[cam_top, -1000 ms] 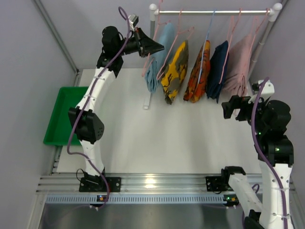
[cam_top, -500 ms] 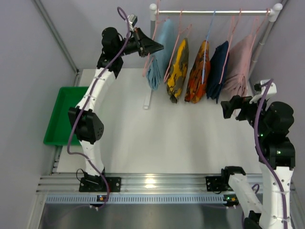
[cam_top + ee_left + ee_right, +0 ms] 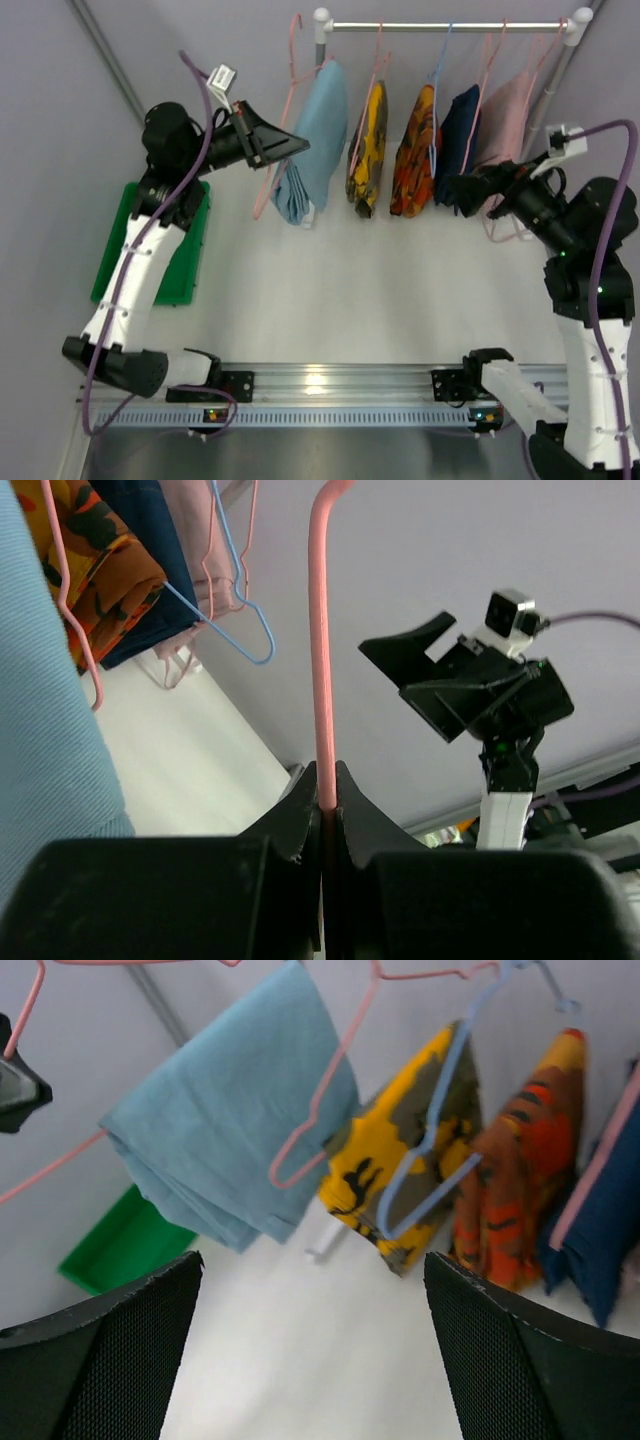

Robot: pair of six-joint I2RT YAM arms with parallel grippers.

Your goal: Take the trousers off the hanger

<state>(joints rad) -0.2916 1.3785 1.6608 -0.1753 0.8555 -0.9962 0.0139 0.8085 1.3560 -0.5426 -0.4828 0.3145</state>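
While the left gripper (image 3: 298, 147) is pinching their pink hanger (image 3: 322, 660), light blue trousers (image 3: 315, 130) are hanging just right of it; right gripper (image 3: 460, 190) is gaping.

Looks like a robotics lab test cell: plain pale-grey panel walls (image 3: 50, 120) closing in a white worktop (image 3: 340, 290), slotted aluminium rail (image 3: 330, 385) at its near edge carrying two white-and-black jointed arms (image 3: 128, 285), small white-tube clothes rack (image 3: 450, 25) at the back.
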